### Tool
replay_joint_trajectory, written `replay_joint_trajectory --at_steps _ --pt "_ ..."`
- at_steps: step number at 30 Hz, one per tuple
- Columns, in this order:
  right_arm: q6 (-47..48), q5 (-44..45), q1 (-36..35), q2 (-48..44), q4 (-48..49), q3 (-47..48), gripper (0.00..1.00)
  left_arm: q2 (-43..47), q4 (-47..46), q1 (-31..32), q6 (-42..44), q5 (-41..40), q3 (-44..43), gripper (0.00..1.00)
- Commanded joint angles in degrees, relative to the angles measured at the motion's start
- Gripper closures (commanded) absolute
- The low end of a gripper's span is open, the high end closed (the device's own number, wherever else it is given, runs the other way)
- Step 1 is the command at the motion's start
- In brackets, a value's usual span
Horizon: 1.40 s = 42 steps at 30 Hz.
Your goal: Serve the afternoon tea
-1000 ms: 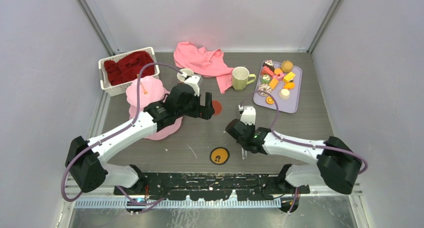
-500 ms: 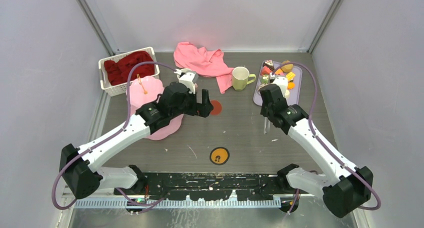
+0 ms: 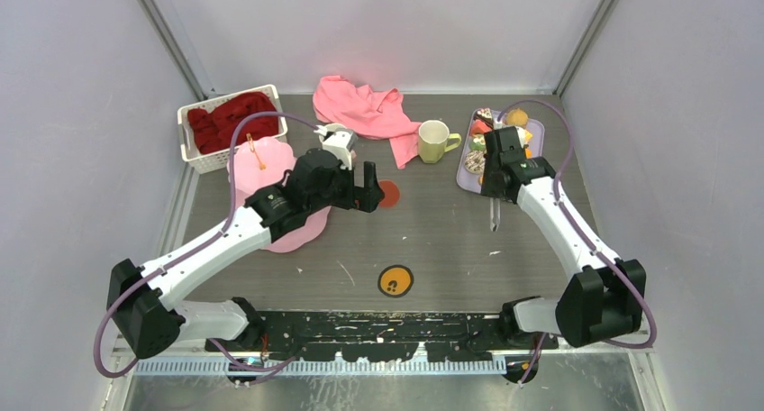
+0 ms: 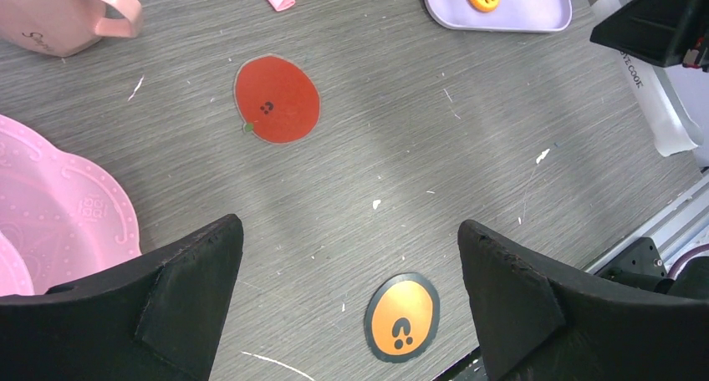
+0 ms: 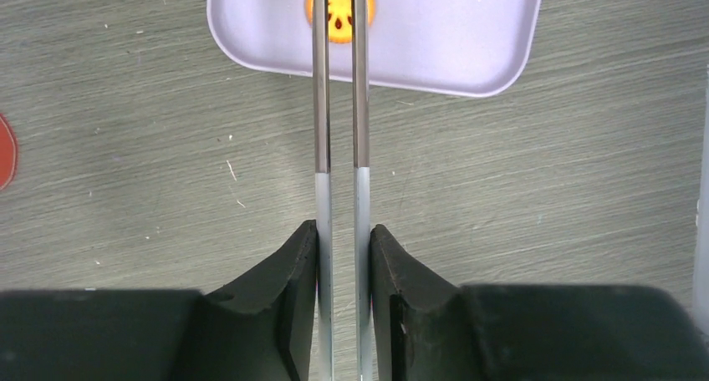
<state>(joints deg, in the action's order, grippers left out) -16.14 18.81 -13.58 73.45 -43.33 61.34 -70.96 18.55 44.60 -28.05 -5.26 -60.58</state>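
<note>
Clamping metal tongs [image 5: 320, 105], the right gripper [image 5: 343, 231] points them at the orange slice [image 5: 339, 13] on the lilac tray [image 5: 451, 38]; left gripper [image 4: 347, 226] gapes.

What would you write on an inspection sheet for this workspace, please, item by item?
Surface: grey table, scuffed; red sticker and orange sticker on it.
Job's things: cake stand at left; pink mug; yellow-green mug; toy pastries on lilac tray.
Clutter: pink cloth; white basket holding red cloth.
Grippers: left gripper open, empty; right gripper shut on metal tongs that point at the tray.
Cables: purple cables loop above both arms.
Surroundings: grey walls; metal frame rails; toothed rail along the front edge.
</note>
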Motion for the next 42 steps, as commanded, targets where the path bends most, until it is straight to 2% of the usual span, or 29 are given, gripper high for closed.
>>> replay_joint_trajectory --at_steps 1,4,11,17,21,27,33,37,42 --pt "3.9 -5.6 1.4 1.8 0.6 3.6 0.67 0.4 -2.8 -0.2 0.3 0.7 -0.3 0.01" --pt "4.8 -9.3 2.3 2.6 0.3 3.7 0.63 -0.4 -2.2 -0.1 0.6 0.8 -0.8 0.01" --pt "5.0 -8.8 3.3 3.3 0.3 4.0 0.59 -7.2 1.0 1.1 0.1 6.8 -4.7 0.01" --pt "4.7 -8.2 3.7 2.3 0.9 3.9 0.57 -11.6 1.2 3.8 -1.7 3.7 -7.1 0.0" --pt "4.2 -7.2 4.2 0.9 1.6 3.4 0.55 -15.8 5.8 4.0 -3.9 -0.6 -10.8 0.01" --pt "4.0 -3.3 5.1 -1.2 2.4 2.8 0.54 -20.4 2.7 7.0 -8.3 -3.8 -12.5 0.02" --pt "3.3 -4.1 5.3 -1.3 3.8 2.8 0.54 -26.4 3.4 9.8 -12.0 -8.0 -17.3 0.03" --pt "2.9 -4.9 5.4 -2.5 4.6 3.0 0.54 -27.6 3.0 11.0 -13.5 -9.0 -18.2 0.04" --pt "2.2 -5.0 6.7 -4.5 7.8 1.1 0.53 -25.3 -0.4 11.0 -13.5 -9.2 -14.9 0.03"
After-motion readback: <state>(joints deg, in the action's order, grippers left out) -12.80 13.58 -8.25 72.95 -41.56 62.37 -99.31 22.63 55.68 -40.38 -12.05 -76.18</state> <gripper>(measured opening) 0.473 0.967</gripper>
